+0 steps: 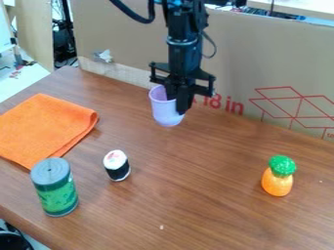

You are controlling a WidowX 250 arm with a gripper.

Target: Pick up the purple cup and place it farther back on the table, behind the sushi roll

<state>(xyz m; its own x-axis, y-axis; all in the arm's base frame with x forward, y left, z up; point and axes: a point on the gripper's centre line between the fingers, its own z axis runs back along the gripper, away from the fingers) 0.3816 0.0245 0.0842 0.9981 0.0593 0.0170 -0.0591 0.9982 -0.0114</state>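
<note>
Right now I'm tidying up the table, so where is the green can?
In the camera view, the green can stands at left, just in front of the orange cloth and left of the black-and-white roll.

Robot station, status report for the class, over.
Hand gripping purple cup by its rim. Cardboard wall behind. Orange cloth, green can, black-and-white roll, toy pineapple: all apart from cup.

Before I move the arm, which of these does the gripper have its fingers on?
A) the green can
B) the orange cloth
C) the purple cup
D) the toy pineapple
C: the gripper has its fingers at the rim of the purple cup, one dipping inside and the other outside its wall, while the orange cloth, toy pineapple and green can are all well apart from it.
</note>
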